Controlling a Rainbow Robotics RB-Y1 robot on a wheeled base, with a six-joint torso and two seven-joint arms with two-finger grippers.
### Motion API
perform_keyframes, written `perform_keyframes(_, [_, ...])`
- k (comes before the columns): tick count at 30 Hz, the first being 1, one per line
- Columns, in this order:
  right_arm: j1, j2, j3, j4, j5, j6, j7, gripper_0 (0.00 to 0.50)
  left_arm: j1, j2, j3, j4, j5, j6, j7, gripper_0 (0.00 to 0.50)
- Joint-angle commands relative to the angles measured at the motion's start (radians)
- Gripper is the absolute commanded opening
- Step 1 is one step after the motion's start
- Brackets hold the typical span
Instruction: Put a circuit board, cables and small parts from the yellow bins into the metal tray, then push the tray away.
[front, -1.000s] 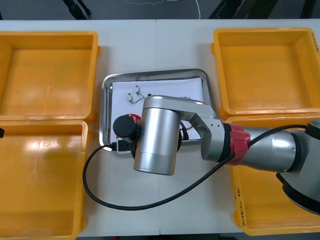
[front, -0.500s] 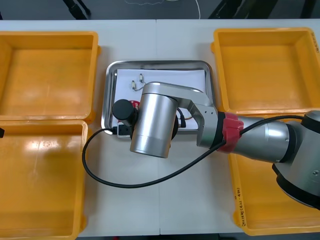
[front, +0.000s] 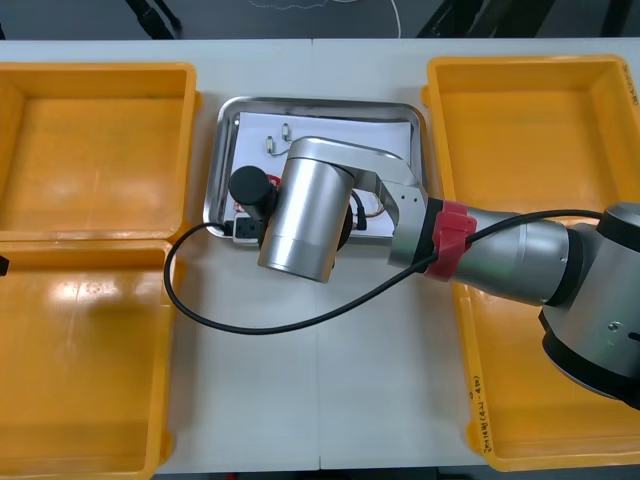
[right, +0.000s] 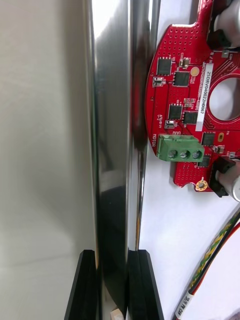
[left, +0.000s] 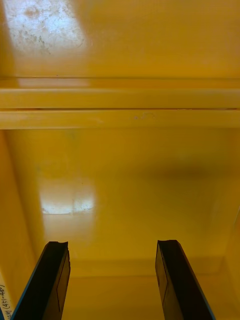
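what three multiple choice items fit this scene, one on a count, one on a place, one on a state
1. How many yellow bins are there? A two; B three; C four.
2. Where is the board? A in a left bin; B in the tray; C in a right bin.
3. How do the right jaws stand? A open above a bin; B shut on the tray's rim; C shut on the board.

1 C: two bins stand at each side of the tray.
2 B: the board lies on the tray's white inside.
3 B: in the right wrist view the fingers pinch the rim between them.
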Motion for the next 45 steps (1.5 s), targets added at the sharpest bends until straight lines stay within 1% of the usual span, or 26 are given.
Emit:
perform_keyframes(1, [-0.066, 0.039, -0.049, 0.040, 0.007, -0.043, 0.036, 0.000, 0.012, 0.037, 0.029, -0.028, -0.004, 0.006, -0.061, 0.500])
perform_keyframes(20, [-0.126, 0.043, -0.049, 0.186, 0.004, -0.204, 0.143, 0.000, 0.012, 0.037, 0.029, -0.028, -0.004, 0.006, -0.061, 0.500])
perform_keyframes(28, [-0.150, 0.043, -0.052, 0.226, 0.003, -0.229, 0.179, 0.000, 0.012, 0.037, 0.029, -0.028, -0.004, 0.006, -0.061, 0.500])
perform_keyframes(38, [-0.172, 0.043, -0.055, 0.290, 0.001, -0.299, 0.225, 0.000, 0.012, 0.037, 0.029, -0.028, -0.004, 0.006, -0.061, 0.500])
perform_keyframes(45, [-0.182, 0.043, -0.060, 0.323, 0.004, -0.328, 0.240, 0.000, 0.012, 0.037, 0.029, -0.028, -0.004, 0.006, -0.061, 0.500])
